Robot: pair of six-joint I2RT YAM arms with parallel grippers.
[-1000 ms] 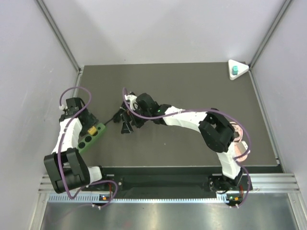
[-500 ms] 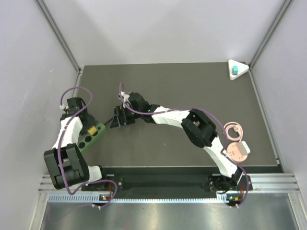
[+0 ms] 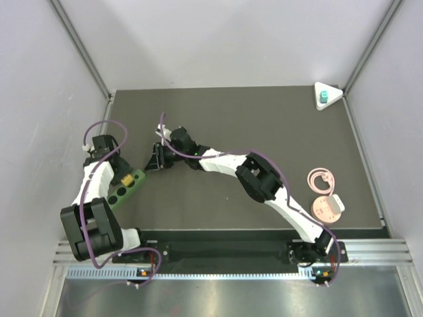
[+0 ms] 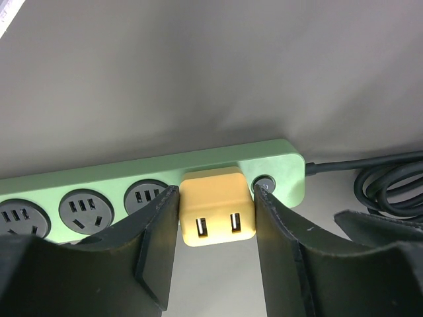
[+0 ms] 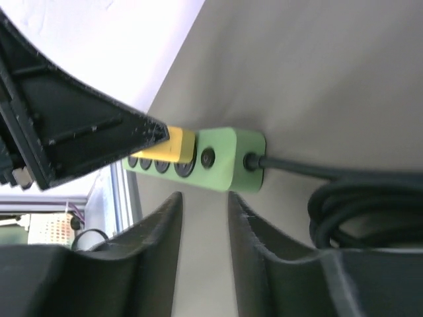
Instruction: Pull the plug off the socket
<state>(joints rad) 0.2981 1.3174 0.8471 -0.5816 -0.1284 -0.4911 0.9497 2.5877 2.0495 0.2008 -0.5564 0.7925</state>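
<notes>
The teal plug (image 3: 323, 98) sits in the white triangular socket (image 3: 330, 94) at the table's far right corner, well away from both arms. My left gripper (image 4: 217, 193) is at the green power strip (image 4: 99, 191), shut on a yellow cube (image 4: 217, 210) plugged into it, with a finger pressed against each side. My right gripper (image 5: 205, 218) hovers just off the strip's cable end (image 5: 225, 157). Its jaws are open a narrow way with nothing between them. From above, the left gripper (image 3: 123, 177) and right gripper (image 3: 153, 160) are close together at mid-left.
A black cable (image 5: 344, 205) runs from the strip and coils beside my right gripper. A pink disc (image 3: 326, 207) and a pink ring (image 3: 320, 178) lie at the right. Grey walls enclose the dark table (image 3: 251, 125) on three sides.
My right arm has swung left toward the strip's cable end and its jaws have narrowed. The left jaws have closed in on the yellow cube.
</notes>
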